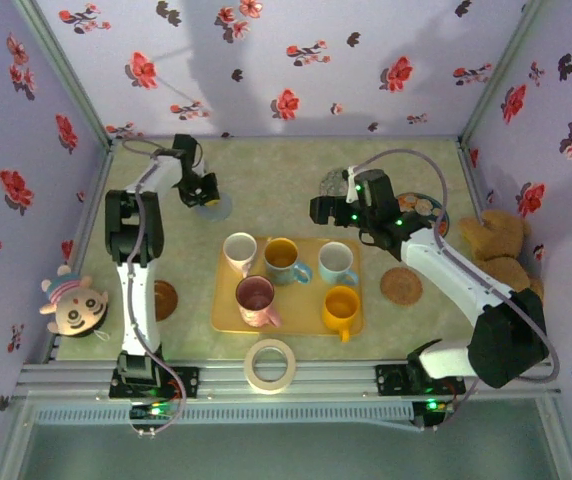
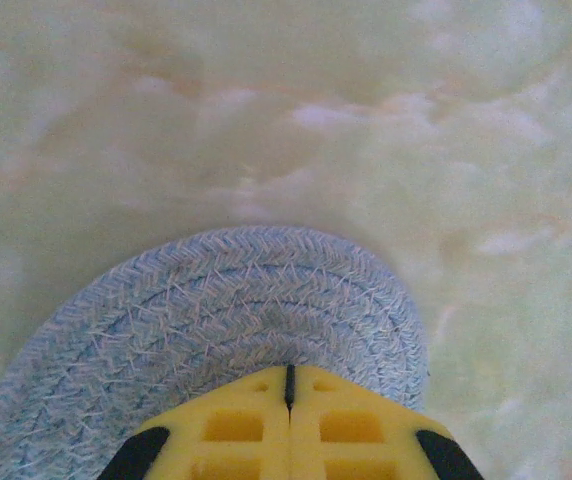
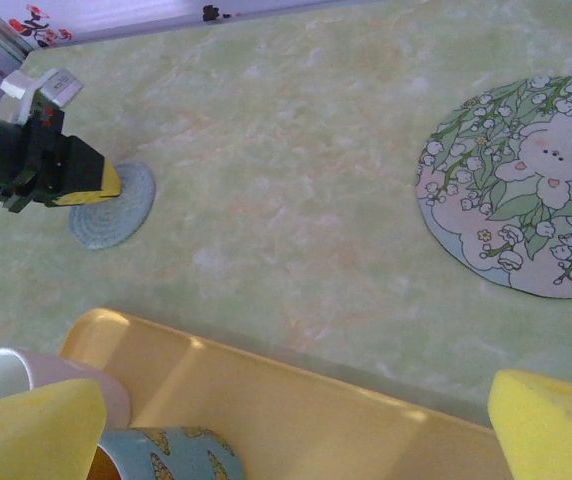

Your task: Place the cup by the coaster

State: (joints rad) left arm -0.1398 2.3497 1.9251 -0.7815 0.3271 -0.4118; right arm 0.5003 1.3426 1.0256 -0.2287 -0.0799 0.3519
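Standing together on the yellow tray (image 1: 222, 318) mid-tabletop (image 1: 286, 185), the five cups (image 1: 256, 298) are all unheld. Beyond the tray's far-left corner lies the grey-blue woven coaster (image 2: 216, 320), with the left pincer (image 2: 289, 400) closed and empty over its edge. The right pincer (image 3: 286, 430) hangs wide open above the tray's far rim.

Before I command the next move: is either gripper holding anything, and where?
Nothing held. Left gripper shut empty over the blue coaster; right gripper open near the tray.

Bench (image 1: 296, 170): pale green, marbled.
Far side: blue woven coaster (image 3: 116, 208), bunny-print mat (image 3: 526, 190).
Middle: yellow tray (image 1: 303, 312).
Flanks: cork coaster (image 1: 401, 285), brown coaster (image 1: 164, 298).
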